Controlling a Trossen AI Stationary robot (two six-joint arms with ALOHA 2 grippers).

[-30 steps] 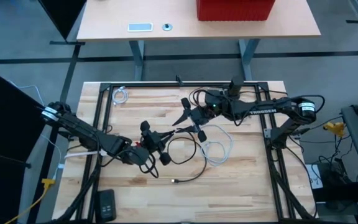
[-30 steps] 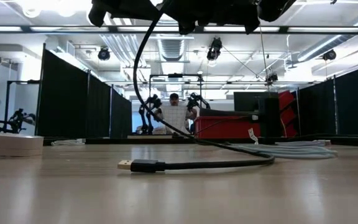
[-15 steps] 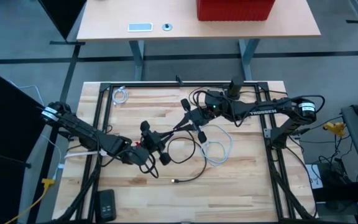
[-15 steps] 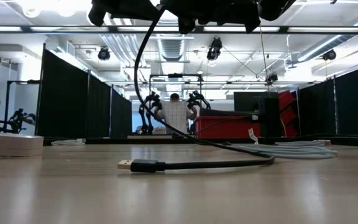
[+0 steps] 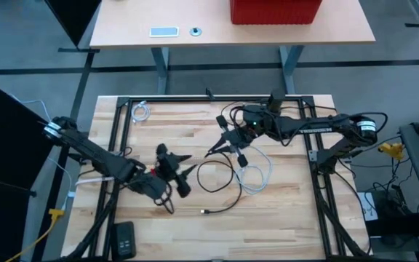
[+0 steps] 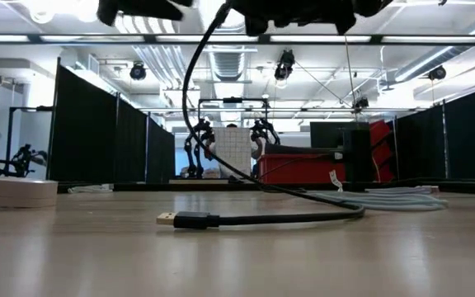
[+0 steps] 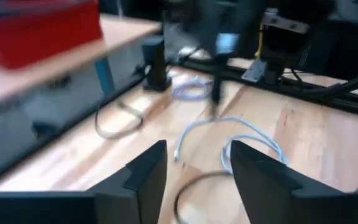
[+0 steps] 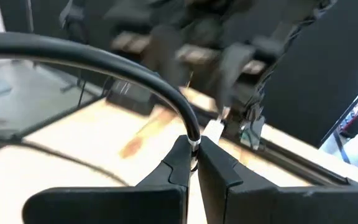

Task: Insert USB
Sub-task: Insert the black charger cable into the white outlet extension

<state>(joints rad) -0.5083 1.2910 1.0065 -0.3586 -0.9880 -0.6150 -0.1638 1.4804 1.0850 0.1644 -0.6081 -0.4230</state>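
Check the right gripper first: it sits over the middle of the light wooden slatted tabletop, and its two dark fingers are clenched on the thin black USB cable, pinching it near one end. In the right wrist view you see that cable arch up and away from the fingertips.

From the pinch point the black cable drops to the table, forms a loop, and runs toward the near edge. Its free end, a black USB plug with a metal tip, lies flat on the wood, well apart from both grippers.

Note the left gripper: it is positioned left of the cable loop, just beside it, with its fingers released and spread, grasping nothing.

A coiled white cable lies on the table to the right of the black loop, below the right arm.
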